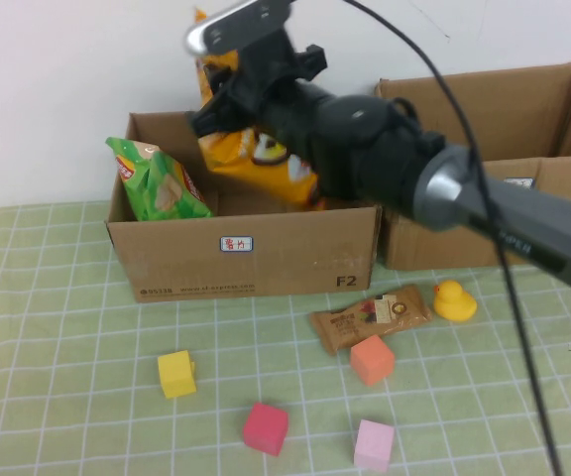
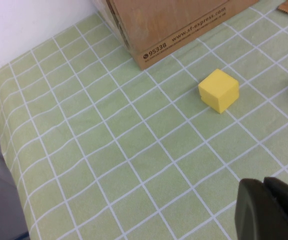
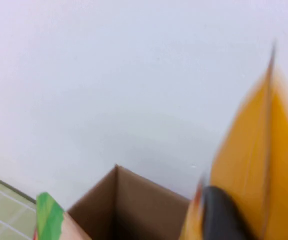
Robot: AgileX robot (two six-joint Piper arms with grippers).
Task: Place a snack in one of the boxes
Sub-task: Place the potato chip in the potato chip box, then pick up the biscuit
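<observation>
Hovering over the left box, the right gripper has an orange bag at its fingers.

Right gripper sits above the box's far side; whether its fingers clamp the orange bag or have let go, I cannot tell (blurred in the wrist view), though the bag's lower end is inside the box. A green bag leans in the box's left end. A second box stands just right of the first, touching or nearly so. On the cloth near the boxes: a brown snack bar, yellow duck, and orange, yellow, red and pink cubes. Left gripper is closed, holding nothing, high at the near left.
</observation>
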